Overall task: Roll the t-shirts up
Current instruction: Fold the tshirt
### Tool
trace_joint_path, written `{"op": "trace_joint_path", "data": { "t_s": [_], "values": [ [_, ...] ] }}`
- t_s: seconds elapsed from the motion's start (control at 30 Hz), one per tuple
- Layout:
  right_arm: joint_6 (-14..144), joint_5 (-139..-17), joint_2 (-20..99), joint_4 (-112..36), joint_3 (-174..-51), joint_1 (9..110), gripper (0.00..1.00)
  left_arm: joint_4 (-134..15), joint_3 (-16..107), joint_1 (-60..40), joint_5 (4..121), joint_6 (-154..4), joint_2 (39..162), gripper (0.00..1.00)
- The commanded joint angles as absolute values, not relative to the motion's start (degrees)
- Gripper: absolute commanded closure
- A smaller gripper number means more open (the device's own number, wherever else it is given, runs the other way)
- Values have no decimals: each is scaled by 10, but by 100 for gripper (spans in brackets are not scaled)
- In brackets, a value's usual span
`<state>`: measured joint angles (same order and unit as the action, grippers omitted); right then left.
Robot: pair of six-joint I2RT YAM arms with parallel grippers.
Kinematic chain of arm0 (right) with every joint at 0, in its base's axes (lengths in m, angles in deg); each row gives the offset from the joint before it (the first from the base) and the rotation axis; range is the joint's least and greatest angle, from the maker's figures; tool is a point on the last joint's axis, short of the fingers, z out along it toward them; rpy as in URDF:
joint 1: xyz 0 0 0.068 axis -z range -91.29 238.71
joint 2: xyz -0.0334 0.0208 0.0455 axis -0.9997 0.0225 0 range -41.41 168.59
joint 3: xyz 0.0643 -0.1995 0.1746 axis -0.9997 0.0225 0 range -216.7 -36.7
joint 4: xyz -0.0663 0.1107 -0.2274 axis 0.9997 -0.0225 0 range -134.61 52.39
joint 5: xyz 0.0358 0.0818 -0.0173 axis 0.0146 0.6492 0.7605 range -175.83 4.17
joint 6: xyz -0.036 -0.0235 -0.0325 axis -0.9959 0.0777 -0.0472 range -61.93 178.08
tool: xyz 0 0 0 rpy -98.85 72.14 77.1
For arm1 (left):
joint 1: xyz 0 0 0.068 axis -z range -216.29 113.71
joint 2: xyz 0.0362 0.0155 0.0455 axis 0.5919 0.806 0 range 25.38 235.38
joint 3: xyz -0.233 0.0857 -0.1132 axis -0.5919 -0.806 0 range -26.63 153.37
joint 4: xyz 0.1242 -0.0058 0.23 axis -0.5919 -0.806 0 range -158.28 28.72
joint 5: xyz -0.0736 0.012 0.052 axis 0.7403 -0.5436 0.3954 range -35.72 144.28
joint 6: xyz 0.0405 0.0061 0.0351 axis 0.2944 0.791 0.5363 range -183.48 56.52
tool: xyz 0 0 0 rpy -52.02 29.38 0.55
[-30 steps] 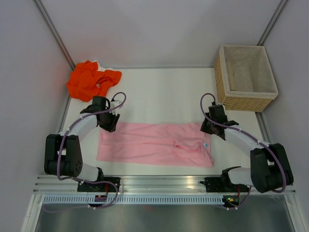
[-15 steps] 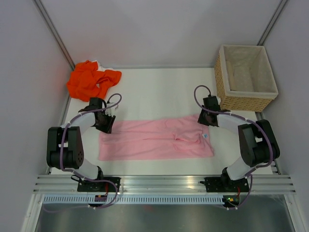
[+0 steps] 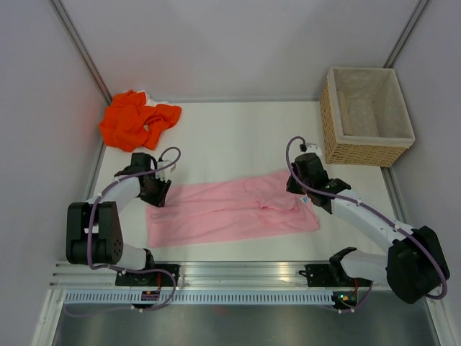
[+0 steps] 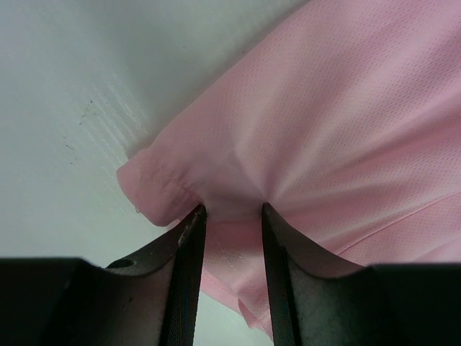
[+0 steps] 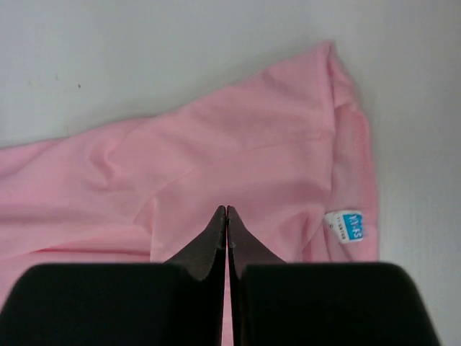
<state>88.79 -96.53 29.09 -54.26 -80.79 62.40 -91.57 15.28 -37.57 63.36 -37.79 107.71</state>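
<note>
The pale pink t-shirt (image 3: 230, 209) lies folded into a long band across the table's near middle, with its right end skewed farther back. It fills much of the left wrist view (image 4: 346, 108) and the right wrist view (image 5: 238, 137). Its neck label (image 5: 344, 225) sits near the right end. My left gripper (image 3: 155, 193) is at the shirt's far left corner, and its jaws (image 4: 229, 209) straddle a puckered fold of pink cloth. My right gripper (image 3: 294, 186) is over the shirt's far right end. It is shut (image 5: 227, 209), with no cloth showing between the tips. The orange t-shirt (image 3: 137, 119) lies crumpled at the back left.
A wicker basket (image 3: 364, 151) with pale lining stands at the back right, close behind the right arm. Grey walls close in the table on the left, back and right. A metal rail runs along the near edge.
The right gripper moved left and farther back, and the pink shirt's right end shifted back with it, so the band now lies askew. The left gripper moved slightly nearer onto the left corner.
</note>
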Motion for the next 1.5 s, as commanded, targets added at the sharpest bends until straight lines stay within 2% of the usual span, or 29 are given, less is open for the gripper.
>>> {"op": "trace_joint_path", "data": {
  "t_s": [0.0, 0.23, 0.47, 0.67, 0.83, 0.9, 1.2, 1.33, 1.47],
  "values": [
    [950, -945, 284, -560, -715, 612, 97, -923, 145, -379, 636, -373, 1068, 57],
    [977, -1014, 267, -563, -661, 616, 97, -917, 129, -379, 635, -387, 1054, 57],
    [960, -1013, 268, -576, -659, 639, 98, -913, 113, -379, 621, -383, 1037, 57],
    [924, -999, 236, -643, -739, 641, 98, -955, 120, -379, 652, -381, 978, 55],
    [918, -992, 184, -718, -784, 641, 97, -975, 124, -377, 671, -372, 866, 51],
    [928, -974, 159, -725, -759, 641, 97, -985, 127, -379, 668, -372, 841, 43],
    [1029, -939, 76, -677, -632, 640, 100, -1021, 121, -377, 589, -379, 793, 41],
    [1059, -934, 96, -625, -582, 639, 100, -1039, 124, -377, 601, -390, 780, 40],
    [1067, -933, 170, -575, -562, 641, 100, -1049, 135, -376, 601, -400, 773, 39]
  ]
}}
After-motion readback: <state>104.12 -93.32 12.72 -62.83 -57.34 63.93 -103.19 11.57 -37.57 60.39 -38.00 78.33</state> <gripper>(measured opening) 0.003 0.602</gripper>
